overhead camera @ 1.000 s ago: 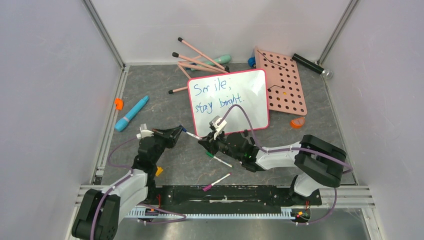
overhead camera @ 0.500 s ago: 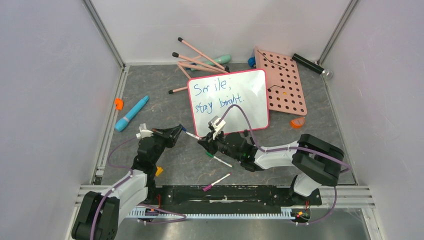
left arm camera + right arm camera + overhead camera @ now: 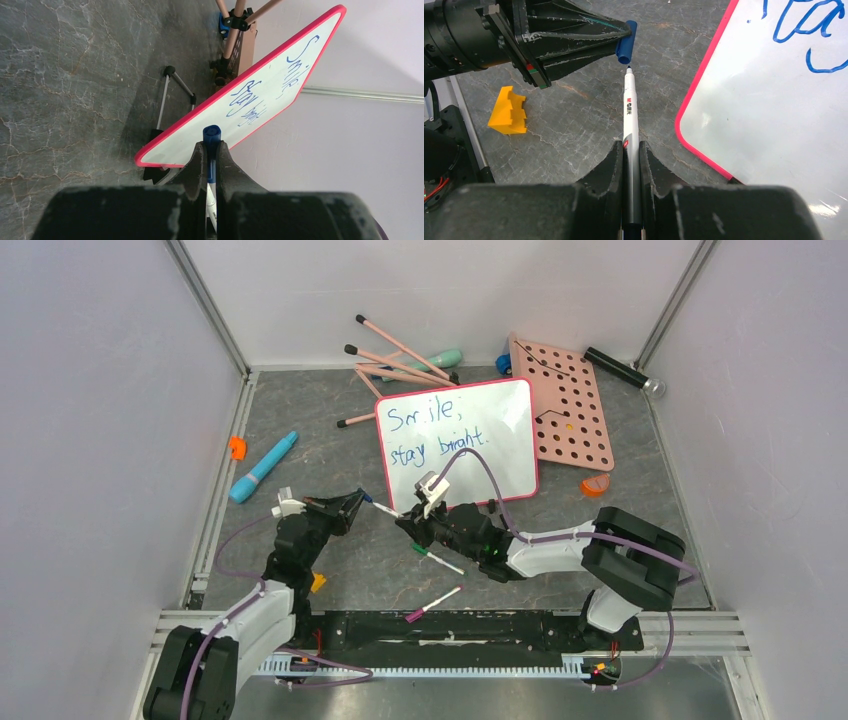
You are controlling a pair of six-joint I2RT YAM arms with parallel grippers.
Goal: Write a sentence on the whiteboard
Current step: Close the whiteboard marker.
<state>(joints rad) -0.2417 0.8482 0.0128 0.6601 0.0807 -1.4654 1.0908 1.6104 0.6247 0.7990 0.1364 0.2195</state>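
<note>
Top external view: well to the left of the whiteboard, a small orange piece and a light-blue pen lie on the grey table. Off the board's front left corner, the left gripper is clamped on a blue cap, pinched between its fingertips with the open end facing the right arm. Just right of it, the right gripper is closed around a white marker. The marker's dark tip sits at the cap's mouth; whether the two touch cannot be told. A green-ended marker and a pink-ended one lie in front of the board. The whiteboard stands propped at a tilt near the middle of the table. The sentence, "Smile, stay bright.", runs in blue over two lines on its left part. A pink pegboard lies just beside the board's right edge, with an orange piece off its front right corner.
</note>
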